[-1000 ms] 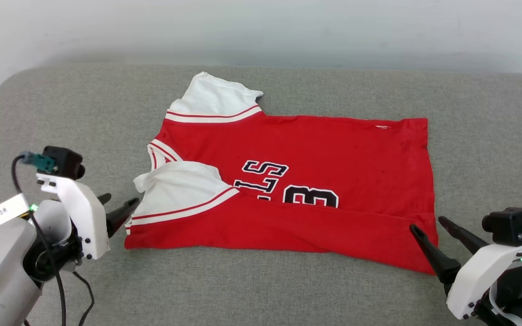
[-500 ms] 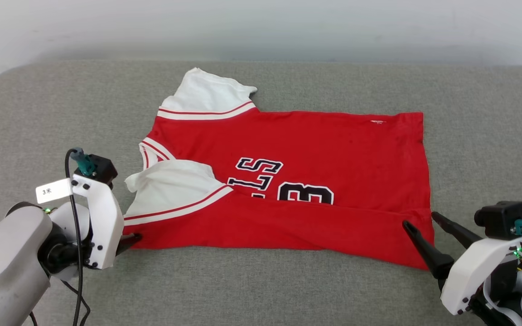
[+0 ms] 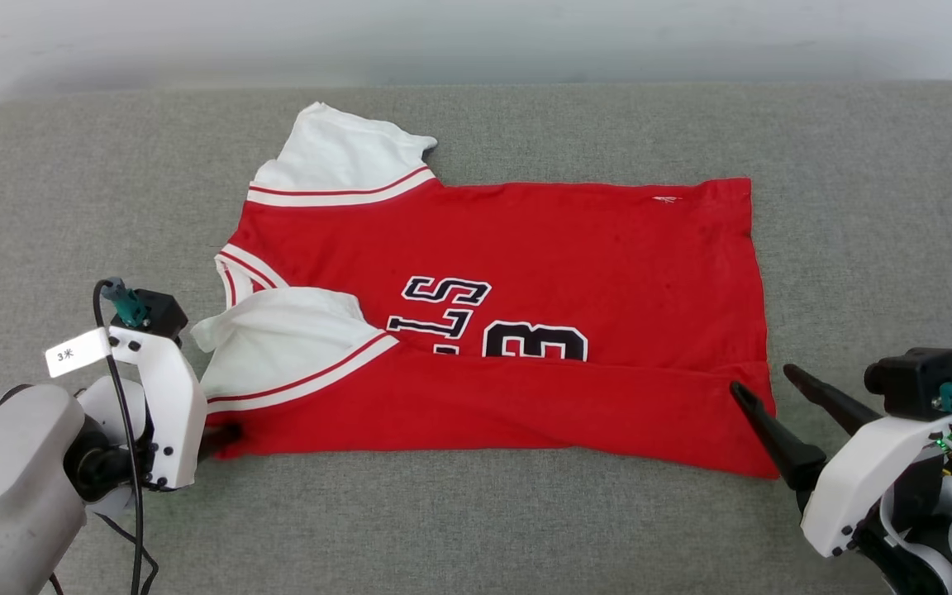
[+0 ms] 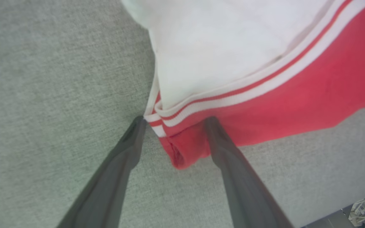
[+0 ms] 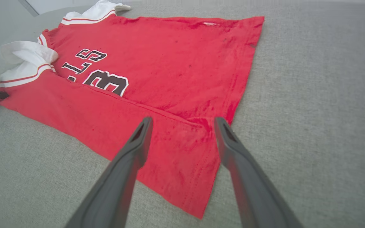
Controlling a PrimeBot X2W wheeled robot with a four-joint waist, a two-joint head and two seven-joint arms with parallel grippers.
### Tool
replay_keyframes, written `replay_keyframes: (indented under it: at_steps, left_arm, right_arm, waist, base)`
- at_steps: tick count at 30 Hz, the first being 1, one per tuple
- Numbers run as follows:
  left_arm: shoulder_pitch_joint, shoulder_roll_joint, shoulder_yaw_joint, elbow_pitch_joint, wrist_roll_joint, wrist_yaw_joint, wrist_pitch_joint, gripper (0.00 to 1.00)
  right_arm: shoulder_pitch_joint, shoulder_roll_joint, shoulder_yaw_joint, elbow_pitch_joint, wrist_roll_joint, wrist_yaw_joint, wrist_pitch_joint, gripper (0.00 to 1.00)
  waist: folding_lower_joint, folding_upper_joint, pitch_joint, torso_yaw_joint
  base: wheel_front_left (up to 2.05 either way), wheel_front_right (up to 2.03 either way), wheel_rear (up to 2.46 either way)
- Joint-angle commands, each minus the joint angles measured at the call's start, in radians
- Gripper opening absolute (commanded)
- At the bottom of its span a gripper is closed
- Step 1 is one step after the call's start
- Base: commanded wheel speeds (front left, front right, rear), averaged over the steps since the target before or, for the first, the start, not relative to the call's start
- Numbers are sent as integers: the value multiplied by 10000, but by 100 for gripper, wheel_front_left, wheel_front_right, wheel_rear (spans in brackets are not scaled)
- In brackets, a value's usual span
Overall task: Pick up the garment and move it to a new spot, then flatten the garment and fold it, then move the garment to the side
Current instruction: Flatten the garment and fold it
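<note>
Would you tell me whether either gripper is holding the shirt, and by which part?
Nothing held: left gripper and right gripper stand open at near corners of the shirt.

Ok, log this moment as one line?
garment: near edge folded over, on grey cushion | left gripper: open, straddling sleeve-side corner | right gripper: open, at hem corner

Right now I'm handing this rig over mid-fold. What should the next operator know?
Left gripper: open, straddling the near collar-end corner of the garment, not closed on it.
Right gripper: open, at the near hem-end corner; contact unclear.
Garment: flat on the grey cushion, front up.
Done: near long edge folded over up to the "3"; near sleeve lies on the front.
Left: far sleeve and far edge not yet folded; finish the fold, then move the garment aside.
</note>
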Motion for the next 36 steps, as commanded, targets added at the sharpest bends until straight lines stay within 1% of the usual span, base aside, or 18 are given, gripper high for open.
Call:
replay_keyframes:
  at_steps: [1, 4, 8, 10, 14, 18, 21, 24, 27, 30, 36]
  left_arm:
    - [424, -280, -357, 299, 24, 44, 39, 0]
    - [436, -347, -353, 212, -201, 25, -157, 0]
    - [187, -46, -368, -264, -291, 17, -629, 0]
    - [99, 117, -347, -537, -394, 16, -889, 0]
    - [-3, 439, -409, -1147, -447, 14, -1347, 0]
    - [-43, 698, -506, -1701, -514, 14, -1603, 0]
    - [-113, 814, -533, -1965, -535, 13, -1734, 0]
    - [-230, 795, -577, -2109, -495, 13, -1821, 0]
    - [-316, 707, -626, -2172, -442, 13, -1880, 0]
    - [-435, 651, -656, -2219, -379, 12, -1950, 0]
    - [-617, 611, -788, -2203, -321, 12, -2124, 0]
  right_arm:
    - [-191, -68, -15, -103, -28, -8, 0, 100]
    - [-240, -267, -54, -264, -149, -8, 82, 100]
    - [-495, -655, -161, -610, -244, -8, 476, 100]
    - [-573, -916, -132, -782, -325, -8, 933, 100]
    - [-828, -1481, -11, -1098, -371, -9, 2275, 100]
    - [-1040, -2022, 306, -1198, -91, -9, 4171, 100]
    - [-1208, -2246, 589, -1060, 163, -8, 5426, 100]
    - [-1416, -2247, 859, -774, 248, -8, 6140, 100]
    - [-1647, -2023, 1161, -324, 165, -8, 6426, 100]
    - [-1896, -1802, 1460, 230, -10, -8, 6420, 100]
    - [-2261, -1276, 2158, 1768, -218, -8, 5951, 100]
  waist:
    - [1, -1, -41, 9]
    - [1, -1, -211, 63]
    - [1, -1, -432, 145]
    - [1, -1, -525, 196]
    - [1, -1, -643, 264]
    - [1, -1, -684, 324]
    - [1, -1, -650, 381]
    - [1, -1, -556, 455]
    - [1, -1, -423, 537]
    - [1, -1, -248, 609]
    - [1, -1, 71, 710]
  base:
    - [0, 0, 0]
    - [0, 0, 0]
    - [0, 0, 0]
    - [0, 0, 0]
    - [0, 0, 0]
    - [0, 0, 0]
    - [0, 0, 0]
    - [0, 0, 0]
    - [0, 0, 0]
    - [0, 0, 0]
    - [0, 0, 0]
